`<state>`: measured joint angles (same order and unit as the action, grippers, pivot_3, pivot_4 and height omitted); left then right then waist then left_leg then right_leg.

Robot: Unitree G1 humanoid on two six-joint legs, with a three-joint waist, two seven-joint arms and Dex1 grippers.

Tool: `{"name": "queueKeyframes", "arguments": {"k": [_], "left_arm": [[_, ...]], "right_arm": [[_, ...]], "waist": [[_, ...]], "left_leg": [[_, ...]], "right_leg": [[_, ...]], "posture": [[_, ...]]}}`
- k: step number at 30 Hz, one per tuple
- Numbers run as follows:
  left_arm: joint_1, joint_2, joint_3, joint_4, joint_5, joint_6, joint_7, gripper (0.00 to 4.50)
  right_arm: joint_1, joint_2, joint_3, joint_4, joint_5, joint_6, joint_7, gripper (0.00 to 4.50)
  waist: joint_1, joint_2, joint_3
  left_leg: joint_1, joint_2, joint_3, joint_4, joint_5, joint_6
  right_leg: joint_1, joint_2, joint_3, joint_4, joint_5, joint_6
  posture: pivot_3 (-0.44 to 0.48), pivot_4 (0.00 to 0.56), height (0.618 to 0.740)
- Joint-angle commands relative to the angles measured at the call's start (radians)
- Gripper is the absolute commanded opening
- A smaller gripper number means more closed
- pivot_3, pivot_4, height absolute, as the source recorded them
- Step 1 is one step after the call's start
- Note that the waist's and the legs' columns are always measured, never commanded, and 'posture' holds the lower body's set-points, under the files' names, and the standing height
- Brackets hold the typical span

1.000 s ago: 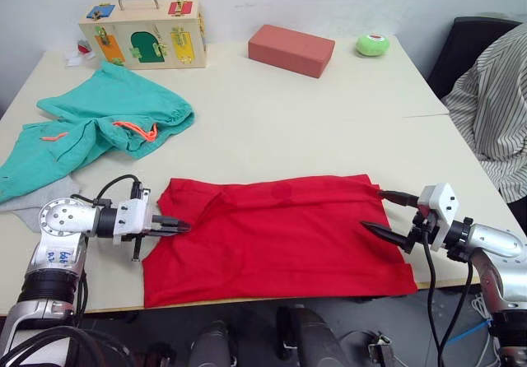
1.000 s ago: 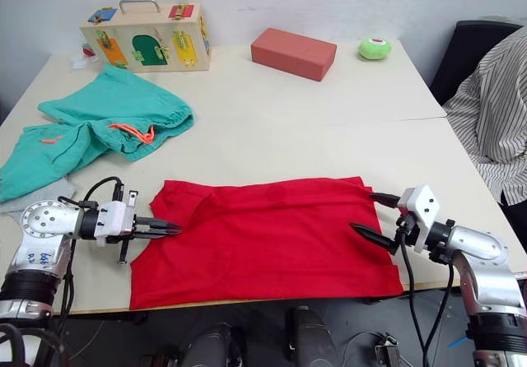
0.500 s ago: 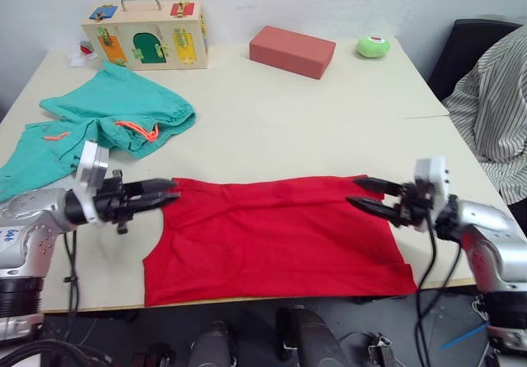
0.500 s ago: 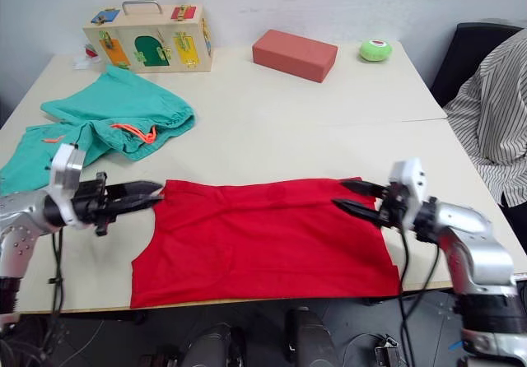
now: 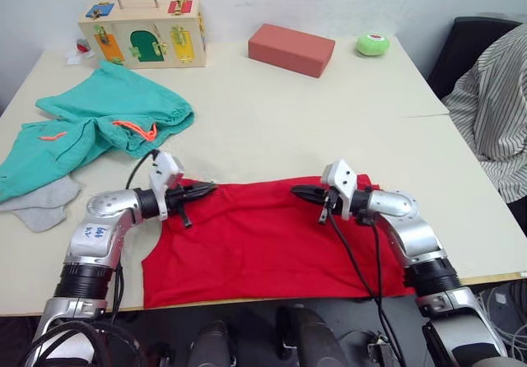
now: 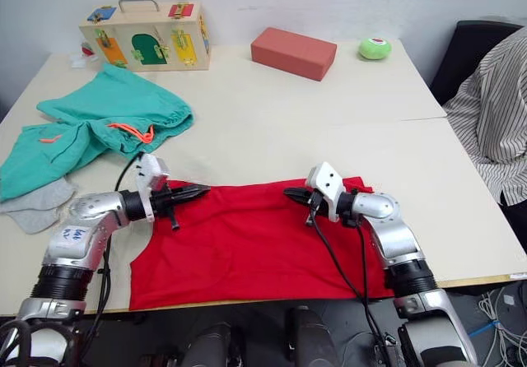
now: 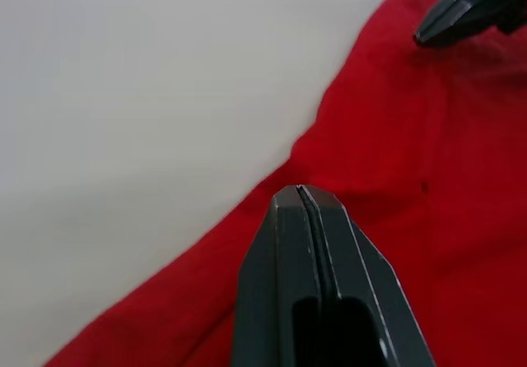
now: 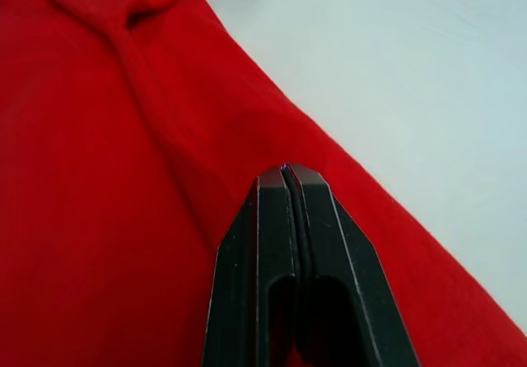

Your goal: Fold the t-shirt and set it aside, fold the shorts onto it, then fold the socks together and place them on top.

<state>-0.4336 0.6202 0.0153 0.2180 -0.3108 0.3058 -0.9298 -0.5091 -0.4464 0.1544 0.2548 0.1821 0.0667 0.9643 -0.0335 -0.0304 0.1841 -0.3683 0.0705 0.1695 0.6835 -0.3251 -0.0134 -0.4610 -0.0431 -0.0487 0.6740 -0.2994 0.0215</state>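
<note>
**Both pincers pinched together over the far edge of the red t-shirt**

The left pincer has its two black fingers pressed flat together, as the left wrist view shows, tips over the far hem of the t-shirt. The forearm lies low over the tabletop, elbow bent, pointing inward toward the other arm. The right pincer is likewise drawn tight, fingers meeting at the tip in the right wrist view, above the same far edge; its forearm angles in from the robot's right, a black cable trailing over the cloth. The two sets of tips face each other, apart, near the middle of that edge. Whether either one has cloth nipped between its fingers cannot be told.

The t-shirt is soft, bright red cloth, spread wide on the near part of the pale, smooth tabletop, with shallow creases.

Far left lie the shorts, crumpled teal-green cloth with an orange drawstring; the socks, light grey and limp, peek from beneath their near edge.

At the far edge stand a wooden box with coloured latches and a metal handle, a reddish brick-shaped block, and a small green round thing. A striped cloth lies draped over a black chair at the right.
</note>
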Motion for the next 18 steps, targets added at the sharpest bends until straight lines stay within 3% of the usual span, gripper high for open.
{"name": "queueKeyframes", "arguments": {"k": [1,5,12,15,18], "left_arm": [[-0.023,0.040,-0.019,-0.006,0.021,0.005,-0.047,0.00],[-0.027,0.048,-0.031,-0.006,0.012,0.001,-0.108,0.00],[0.008,0.098,-0.022,-0.077,-0.060,-0.018,-0.321,0.00],[0.041,0.123,0.001,-0.132,-0.126,0.046,-0.379,0.00],[0.026,0.098,0.057,-0.141,-0.179,0.070,-0.339,0.00]], "right_arm": [[-0.019,0.003,0.005,0.009,-0.007,-0.020,0.020,0.02],[-0.016,0.004,0.005,0.019,-0.013,-0.006,0.024,0.02],[-0.009,0.004,-0.002,0.018,-0.018,0.014,0.012,0.02],[-0.009,0.003,-0.005,0.018,-0.019,0.019,0.009,0.02],[-0.007,-0.001,-0.010,0.016,-0.015,0.021,0.011,0.02]], "waist": [[0.000,0.000,0.000],[0.002,0.000,0.000],[-0.001,0.000,0.000],[-0.002,0.000,0.000],[-0.001,0.000,0.000]], "left_leg": [[0.000,0.000,0.000,0.000,0.000,0.000],[0.000,0.000,0.000,0.000,0.000,0.000],[0.000,0.000,0.001,0.000,0.000,0.000],[0.000,0.000,0.001,0.000,0.000,0.000],[0.000,0.000,0.000,0.000,0.000,0.000]], "right_leg": [[0.000,0.000,0.000,0.000,0.000,0.000],[0.000,-0.001,0.000,0.000,0.000,0.000],[0.000,0.000,0.000,0.000,0.000,0.000],[0.000,-0.001,0.000,0.000,0.000,0.000],[0.000,-0.001,0.000,0.000,0.000,0.000]], "posture": [[0.000,0.150,0.740],[0.000,0.150,0.740],[0.000,0.150,0.740],[0.000,0.150,0.740],[0.000,0.150,0.740]]}}
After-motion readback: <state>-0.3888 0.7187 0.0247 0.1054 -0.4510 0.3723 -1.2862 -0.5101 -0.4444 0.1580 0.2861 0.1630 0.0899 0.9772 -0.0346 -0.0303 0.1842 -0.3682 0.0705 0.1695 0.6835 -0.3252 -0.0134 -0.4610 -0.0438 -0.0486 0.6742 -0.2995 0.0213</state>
